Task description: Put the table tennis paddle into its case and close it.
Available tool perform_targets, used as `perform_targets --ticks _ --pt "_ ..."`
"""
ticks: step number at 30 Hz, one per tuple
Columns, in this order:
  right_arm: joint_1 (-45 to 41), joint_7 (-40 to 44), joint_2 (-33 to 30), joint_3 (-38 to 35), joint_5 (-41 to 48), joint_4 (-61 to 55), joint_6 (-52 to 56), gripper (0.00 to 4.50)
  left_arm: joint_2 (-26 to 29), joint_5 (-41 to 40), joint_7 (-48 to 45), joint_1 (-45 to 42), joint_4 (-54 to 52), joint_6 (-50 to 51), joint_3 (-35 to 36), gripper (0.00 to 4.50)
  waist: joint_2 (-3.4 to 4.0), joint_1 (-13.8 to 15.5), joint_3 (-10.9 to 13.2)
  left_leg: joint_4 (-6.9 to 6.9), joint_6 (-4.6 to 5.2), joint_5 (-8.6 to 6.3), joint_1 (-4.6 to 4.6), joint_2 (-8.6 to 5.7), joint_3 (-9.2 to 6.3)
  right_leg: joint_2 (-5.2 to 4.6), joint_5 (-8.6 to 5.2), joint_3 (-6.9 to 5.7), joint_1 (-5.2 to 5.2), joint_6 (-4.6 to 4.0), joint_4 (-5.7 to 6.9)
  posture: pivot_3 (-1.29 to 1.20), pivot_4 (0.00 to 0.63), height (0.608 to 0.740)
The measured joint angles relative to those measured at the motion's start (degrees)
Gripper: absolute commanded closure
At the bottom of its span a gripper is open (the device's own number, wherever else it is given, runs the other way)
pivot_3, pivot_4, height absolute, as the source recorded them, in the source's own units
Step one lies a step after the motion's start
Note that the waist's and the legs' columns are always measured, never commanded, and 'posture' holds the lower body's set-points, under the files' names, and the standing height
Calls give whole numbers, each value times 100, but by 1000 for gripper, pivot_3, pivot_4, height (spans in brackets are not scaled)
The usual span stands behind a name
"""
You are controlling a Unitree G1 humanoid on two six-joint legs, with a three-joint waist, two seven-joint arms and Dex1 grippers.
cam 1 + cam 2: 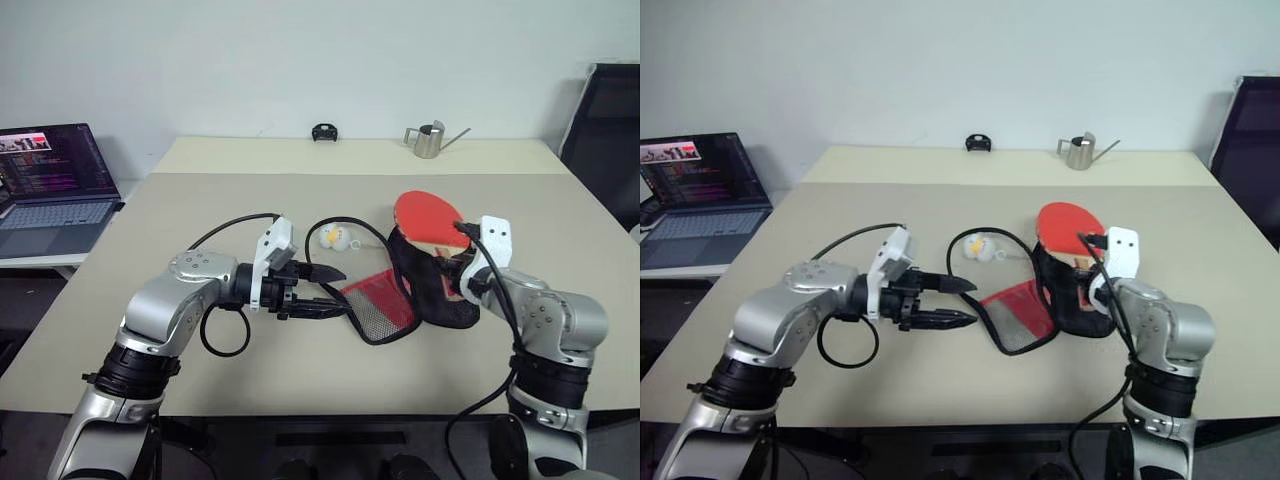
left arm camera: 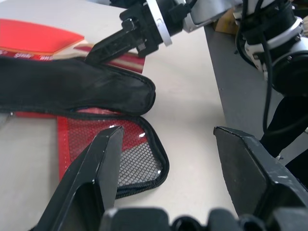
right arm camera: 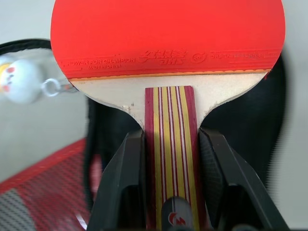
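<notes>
The table tennis paddle [image 1: 428, 214] has a red blade and a striped wooden handle. My right gripper [image 3: 169, 192] is shut on that handle and holds the blade out over the case's black half [image 1: 440, 292]. The case lies unzipped on the table, and its red mesh flap [image 1: 381, 306] is spread toward my left gripper. That left gripper [image 1: 346, 292] stands open just beside the flap's zipper edge, with nothing between its fingers [image 2: 107, 159]. In the left wrist view the right gripper's black finger [image 2: 120, 42] lies along the paddle handle above the case.
Small white-yellow balls [image 1: 336, 238] on a black cord lie behind the case. A metal watering can [image 1: 430, 140] and a small black object [image 1: 324, 132] stand at the table's far edge. To the left is an open laptop [image 1: 55, 185], and a black chair [image 1: 605, 125] is at the right.
</notes>
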Motion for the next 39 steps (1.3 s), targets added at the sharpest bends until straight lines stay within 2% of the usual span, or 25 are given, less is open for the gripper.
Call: perform_targets --ticks 6,21,34,36,37,39 --pt "114 -21 97 188 -151 35 -220 3381 0 -54 66 10 -7 54 5 1233 1 2 0 0 2 -1 1 -1 2 0 0 -1 1 0 -1 0 150 740" --pt "496 100 -160 448 -438 601 -874 3381 1 -64 95 14 -8 54 5 1233 1 -13 1 -1 2 -1 3 1 4 3 0 1 0 0 1 0 150 740" --pt "646 132 -251 620 -502 626 -965 3381 1 -68 93 53 -9 54 5 1233 1 -10 0 -1 2 -1 3 1 4 3 0 1 1 0 1 0 150 740" --pt "667 130 -251 622 -510 626 -989 2670 1 -68 93 53 -9 55 5 1233 1 -10 0 0 2 -1 4 1 4 3 0 1 2 0 0 0 150 740" --pt "687 123 -250 620 -516 626 -995 2495 1 -68 93 53 -9 54 5 1233 1 -9 0 -1 2 -1 3 1 4 3 0 1 2 0 0 0 150 740" --pt "720 123 -248 616 -556 615 -1050 1855 1 -68 93 54 -9 55 5 1233 1 -10 0 0 2 -1 4 1 4 3 0 2 3 0 0 0 150 740"
